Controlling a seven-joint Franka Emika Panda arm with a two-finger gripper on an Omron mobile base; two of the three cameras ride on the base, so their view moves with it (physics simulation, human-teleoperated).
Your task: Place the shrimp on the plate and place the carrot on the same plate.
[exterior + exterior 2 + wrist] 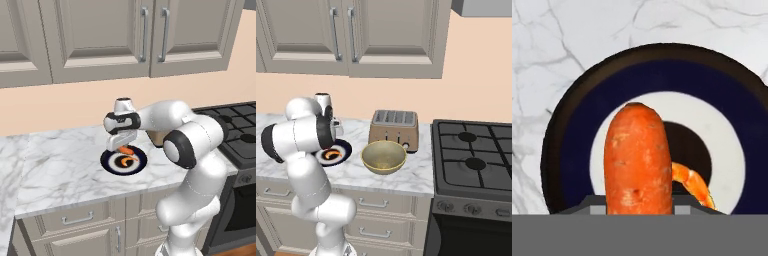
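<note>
The dark navy plate [107,161] with a pale centre lies on the marble counter. On its centre rests the shrimp [126,161], a thin curved orange crescent, also seen as the shrimp [695,185] in the hand view. My gripper [124,146] hangs just above the plate, pointing down, shut on the carrot [125,149]. In the hand view the carrot [638,160] is a thick orange-red stick rising from between the fingers over the plate [722,90]. From the right base view my arm covers the hand, and the plate [345,148] shows beside it.
A yellowish-green bowl [383,156] sits right of the plate, with a toaster [394,130] behind it. A gas stove [476,155] adjoins the counter on the right. Wall cabinets [100,35] hang above. Bare marble counter [60,170] spreads left of the plate.
</note>
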